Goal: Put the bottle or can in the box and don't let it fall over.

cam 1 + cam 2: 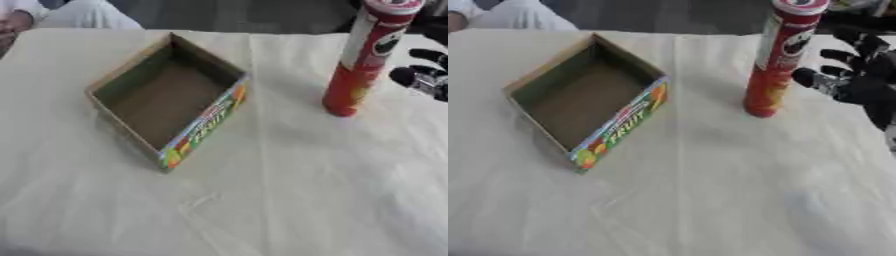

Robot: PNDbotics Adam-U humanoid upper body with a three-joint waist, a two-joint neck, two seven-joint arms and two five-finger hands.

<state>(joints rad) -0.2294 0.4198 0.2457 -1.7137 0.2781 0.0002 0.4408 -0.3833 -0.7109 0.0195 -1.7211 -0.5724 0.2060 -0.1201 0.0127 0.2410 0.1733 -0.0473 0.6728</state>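
An open cardboard box (166,100) sits on the tabletop (289,200) toward the left, turned askew so that one corner points to the near edge. To its right, well apart from it, a tall crisp can (779,57) stands upright on the tabletop (nearer the far edge than the near one). The right hand (859,82) is just beside the can on the can's right, its fingers (814,77) reaching toward the can's side without touching it. The box has nothing in it.

A test or demo bench, likely a lab; a counter (315,200) under creased white cloth; grey floor behind.
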